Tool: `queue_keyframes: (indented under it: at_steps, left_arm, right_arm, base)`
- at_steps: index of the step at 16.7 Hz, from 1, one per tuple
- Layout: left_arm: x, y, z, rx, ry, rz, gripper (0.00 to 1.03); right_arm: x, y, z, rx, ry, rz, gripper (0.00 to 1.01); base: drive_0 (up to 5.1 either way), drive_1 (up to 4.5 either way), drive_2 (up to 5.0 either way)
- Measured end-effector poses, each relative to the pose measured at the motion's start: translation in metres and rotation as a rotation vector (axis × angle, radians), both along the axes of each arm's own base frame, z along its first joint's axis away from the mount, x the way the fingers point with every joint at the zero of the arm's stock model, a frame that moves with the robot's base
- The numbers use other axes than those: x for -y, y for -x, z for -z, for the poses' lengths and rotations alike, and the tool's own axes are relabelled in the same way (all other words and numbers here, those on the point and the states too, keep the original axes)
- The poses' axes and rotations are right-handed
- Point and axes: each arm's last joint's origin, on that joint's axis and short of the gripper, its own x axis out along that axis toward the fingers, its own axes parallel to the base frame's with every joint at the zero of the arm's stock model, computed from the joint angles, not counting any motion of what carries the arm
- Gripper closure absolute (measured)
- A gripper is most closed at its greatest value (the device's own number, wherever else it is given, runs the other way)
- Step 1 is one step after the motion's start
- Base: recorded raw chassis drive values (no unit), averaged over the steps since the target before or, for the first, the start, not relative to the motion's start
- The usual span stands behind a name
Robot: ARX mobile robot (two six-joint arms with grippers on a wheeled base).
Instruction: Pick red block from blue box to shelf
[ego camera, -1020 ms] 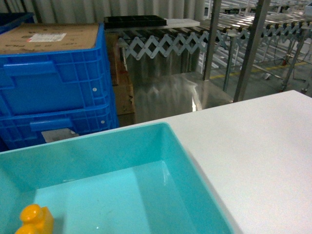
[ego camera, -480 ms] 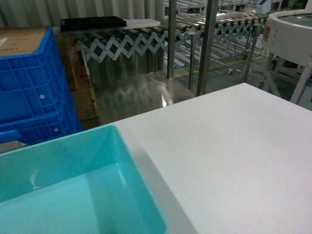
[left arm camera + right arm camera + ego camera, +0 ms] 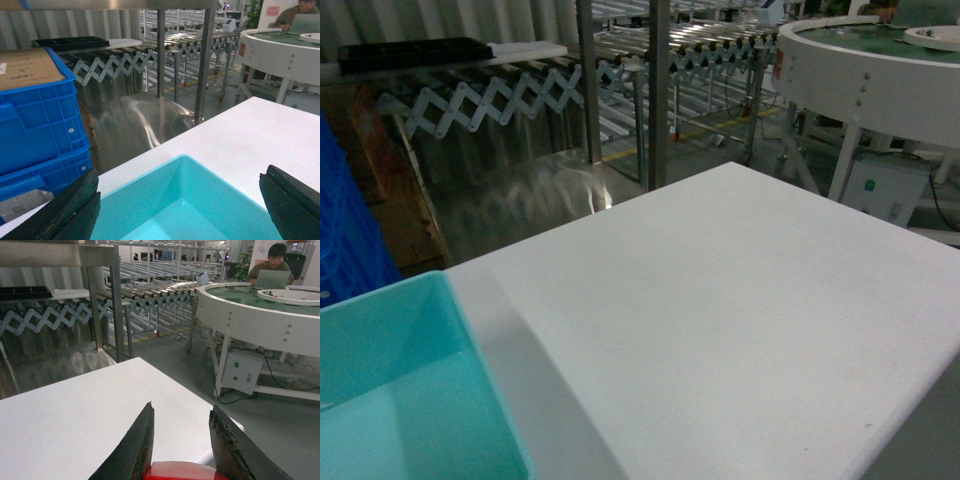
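Here the right gripper (image 3: 182,440) has its jaws closed on the red block (image 3: 182,471), above the white table (image 3: 720,300). The left gripper (image 3: 180,210) hangs with jaws spread wide over the blue box (image 3: 185,205). The shelf (image 3: 100,295) uprights stand beyond the table's far edge. A label on the cardboard (image 3: 25,67) in the blue crate (image 3: 35,125) is too blurred to read.
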Motion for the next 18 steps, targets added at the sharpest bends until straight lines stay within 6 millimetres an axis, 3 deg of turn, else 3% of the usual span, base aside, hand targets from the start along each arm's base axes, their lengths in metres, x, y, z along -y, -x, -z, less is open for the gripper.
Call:
queue_keyframes:
  at_steps: [18]
  left_arm:
    - [0.0000, 0.0000, 0.0000, 0.000, 0.000, 0.000, 0.05]
  right_arm:
    - [0.0000, 0.0000, 0.0000, 0.000, 0.000, 0.000, 0.73]
  base:
    - [-1.5, -1.52, -1.5]
